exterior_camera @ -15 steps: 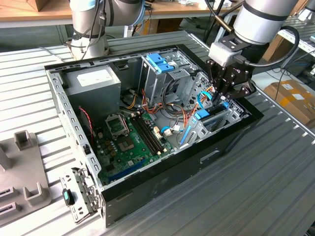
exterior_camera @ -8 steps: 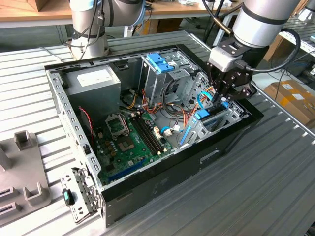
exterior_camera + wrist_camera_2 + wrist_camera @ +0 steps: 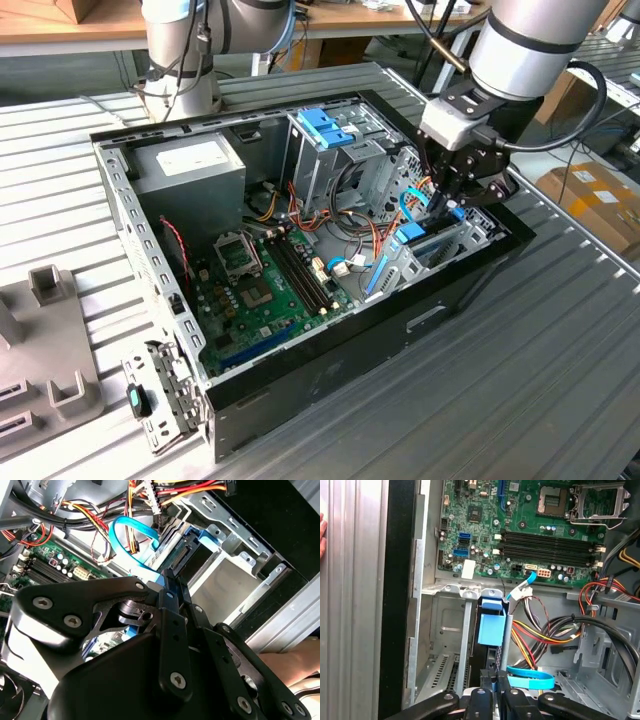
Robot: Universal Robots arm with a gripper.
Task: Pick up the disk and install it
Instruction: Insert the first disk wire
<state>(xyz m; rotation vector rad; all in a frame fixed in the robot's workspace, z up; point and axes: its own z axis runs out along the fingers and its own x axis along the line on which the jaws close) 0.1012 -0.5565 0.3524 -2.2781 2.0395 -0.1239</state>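
The end effector [image 3: 445, 205] hangs inside the open computer case [image 3: 330, 385], at the case's front corner on the exterior view's right. Its fingers [image 3: 485, 682] are drawn narrow, pinched on the end of the disk [image 3: 491, 627]. The disk stands on edge, its blue rails showing, partway down in the grey metal drive bay [image 3: 445, 630] against the case's long side wall. A looped light-blue cable [image 3: 530, 677] lies just beside the disk, nearer the case's middle, with bundled red, yellow and black wires [image 3: 540, 635] close by. The green motherboard [image 3: 265, 290] covers the case floor. The upright drive cage [image 3: 325, 130] with the blue top stands by the case's far wall. Outside the case wall, a person's hand [image 3: 295, 662] rests on the ribbed metal surface [image 3: 540, 340].
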